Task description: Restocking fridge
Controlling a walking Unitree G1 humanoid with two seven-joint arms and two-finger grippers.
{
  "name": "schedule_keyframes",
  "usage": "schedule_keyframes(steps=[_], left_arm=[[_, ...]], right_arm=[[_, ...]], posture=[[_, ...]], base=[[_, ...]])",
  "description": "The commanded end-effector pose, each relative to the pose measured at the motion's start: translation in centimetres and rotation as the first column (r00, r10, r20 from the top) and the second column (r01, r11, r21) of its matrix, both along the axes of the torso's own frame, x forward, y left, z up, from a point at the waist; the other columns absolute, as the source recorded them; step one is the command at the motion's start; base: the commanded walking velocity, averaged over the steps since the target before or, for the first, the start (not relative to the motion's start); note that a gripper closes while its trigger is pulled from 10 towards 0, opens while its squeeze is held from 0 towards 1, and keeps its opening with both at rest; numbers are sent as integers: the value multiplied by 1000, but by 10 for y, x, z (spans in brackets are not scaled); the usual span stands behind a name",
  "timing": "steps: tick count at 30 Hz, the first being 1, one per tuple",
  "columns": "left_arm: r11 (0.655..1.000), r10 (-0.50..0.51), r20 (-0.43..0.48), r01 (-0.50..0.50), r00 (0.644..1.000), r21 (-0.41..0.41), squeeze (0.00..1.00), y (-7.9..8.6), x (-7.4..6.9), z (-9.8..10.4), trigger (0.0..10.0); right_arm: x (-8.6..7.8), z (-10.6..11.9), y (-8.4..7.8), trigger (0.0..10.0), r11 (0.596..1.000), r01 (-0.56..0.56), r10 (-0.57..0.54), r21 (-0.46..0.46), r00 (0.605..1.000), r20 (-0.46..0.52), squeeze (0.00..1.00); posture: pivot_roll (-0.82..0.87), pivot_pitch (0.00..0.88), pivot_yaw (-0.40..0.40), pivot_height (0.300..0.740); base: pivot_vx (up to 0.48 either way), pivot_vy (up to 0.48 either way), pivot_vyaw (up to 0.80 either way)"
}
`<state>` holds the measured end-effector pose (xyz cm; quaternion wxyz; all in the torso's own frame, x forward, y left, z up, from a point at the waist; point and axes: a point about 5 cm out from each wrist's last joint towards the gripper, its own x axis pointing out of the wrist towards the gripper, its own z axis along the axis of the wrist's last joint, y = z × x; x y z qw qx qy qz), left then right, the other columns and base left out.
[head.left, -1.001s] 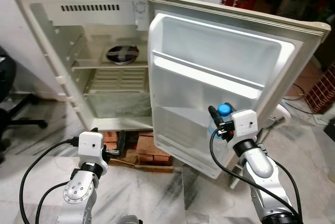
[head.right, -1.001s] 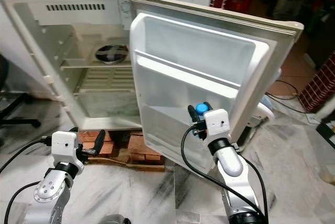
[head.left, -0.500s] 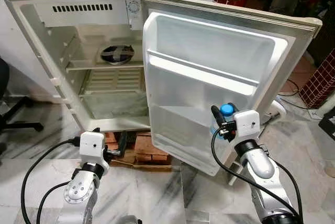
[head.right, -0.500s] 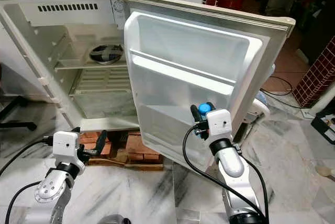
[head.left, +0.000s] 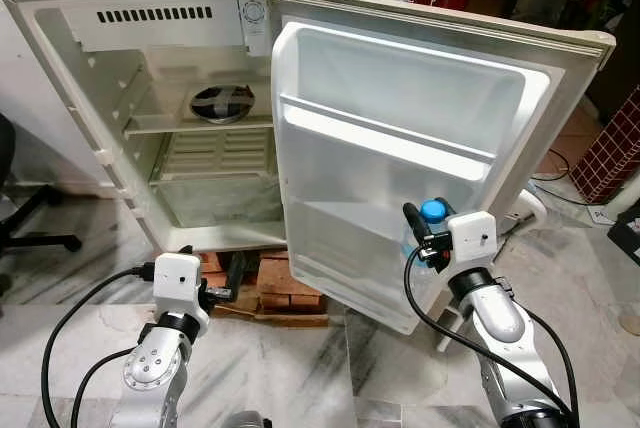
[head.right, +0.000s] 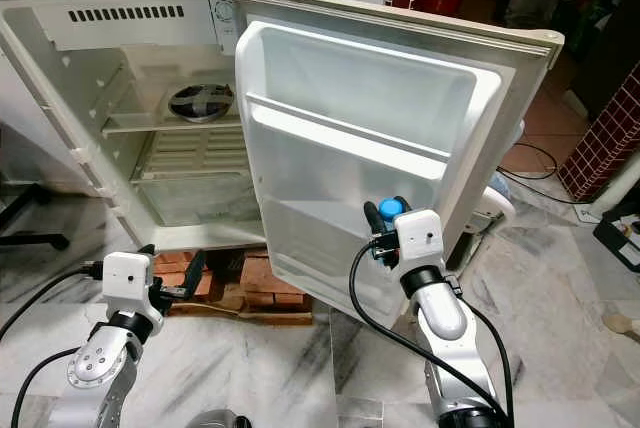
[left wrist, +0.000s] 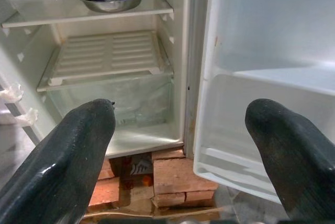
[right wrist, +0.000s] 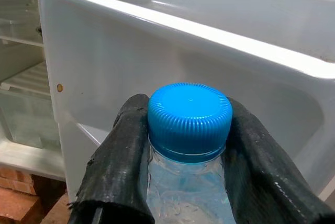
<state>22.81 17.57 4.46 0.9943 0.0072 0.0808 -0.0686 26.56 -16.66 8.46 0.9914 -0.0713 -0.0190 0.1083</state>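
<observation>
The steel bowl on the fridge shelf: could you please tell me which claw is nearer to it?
Left. The left claw hangs open, low before the fridge's open compartment below the steel bowl. The right claw is off at the door, shut on the blue-capped bottle.

I see the white fridge [head.left: 120, 98] open, its door [head.left: 420, 148] swung wide. My right gripper [head.left: 420, 236] clamps a blue-capped clear plastic bottle [head.left: 428, 220] at the door's lower shelf.
</observation>
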Motion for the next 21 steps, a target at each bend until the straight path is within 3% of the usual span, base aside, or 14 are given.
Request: schedule_keyframes(steps=[1,11,21], left_arm=[[1000,-8,1,8,1000,8,0,-1,0,2,10000],[1000,2,-4,-2,1000,11,0,-1,1,1,10000],[999,35,-26,-35,999,24,0,3,1,-3,10000]], right_arm=[[1,7,0,10000,1000,-3,3,13,999,38,0],[3,8,0,10000,1000,-5,5,8,999,36,0],[4,5,3,10000,1000,-9,8,15,1000,28,0]], posture=[[15,0,-4,718],[17,0,-4,643],[20,0,-5,643]], base=[[0,0,0],[0,0,0],[0,0,0]])
